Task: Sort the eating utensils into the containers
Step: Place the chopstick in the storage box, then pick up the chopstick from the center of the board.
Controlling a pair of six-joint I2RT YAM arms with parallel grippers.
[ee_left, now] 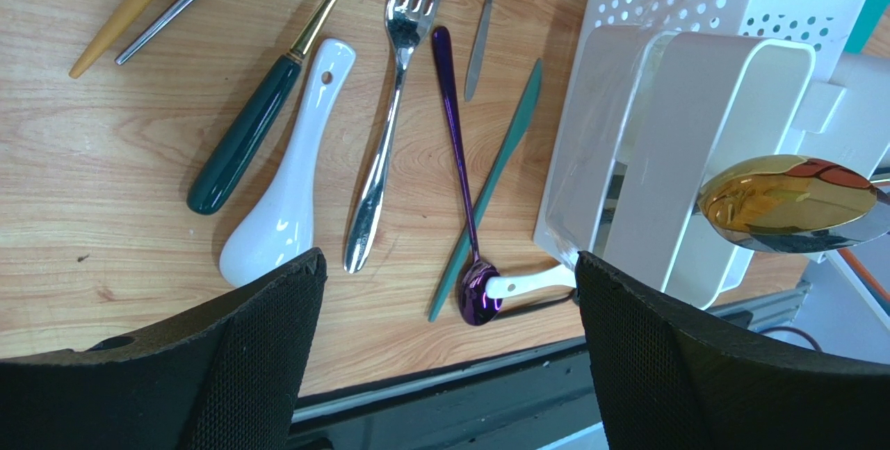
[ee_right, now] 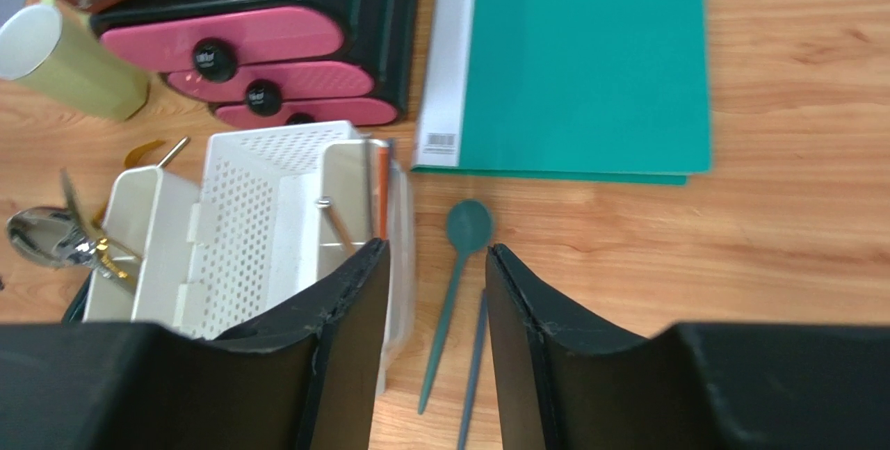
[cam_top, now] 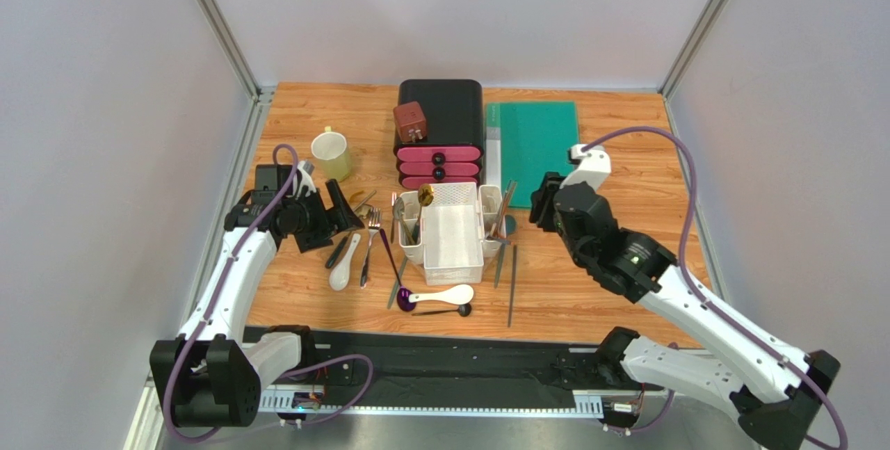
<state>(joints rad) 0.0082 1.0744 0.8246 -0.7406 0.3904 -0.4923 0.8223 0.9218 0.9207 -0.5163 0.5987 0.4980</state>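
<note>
Wide-spread left pincer (ee_left: 447, 262); right pincer (ee_right: 436, 252) parted, empty, masking part of the caddy (ee_right: 261, 200); perhaps chopsticks (ee_right: 380, 184) inside.

Under the left tool (cam_top: 336, 210) and right tool (cam_top: 541, 205) lies a wood-grain bench (cam_top: 303, 106); plain pale walls (cam_top: 460, 12) close in beyond them and to either outer side; metal posts (cam_top: 216, 22) mark the far corners; even, soft light.

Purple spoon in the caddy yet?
No, the purple spoon lies flat on the table, just outside the caddy.
</note>
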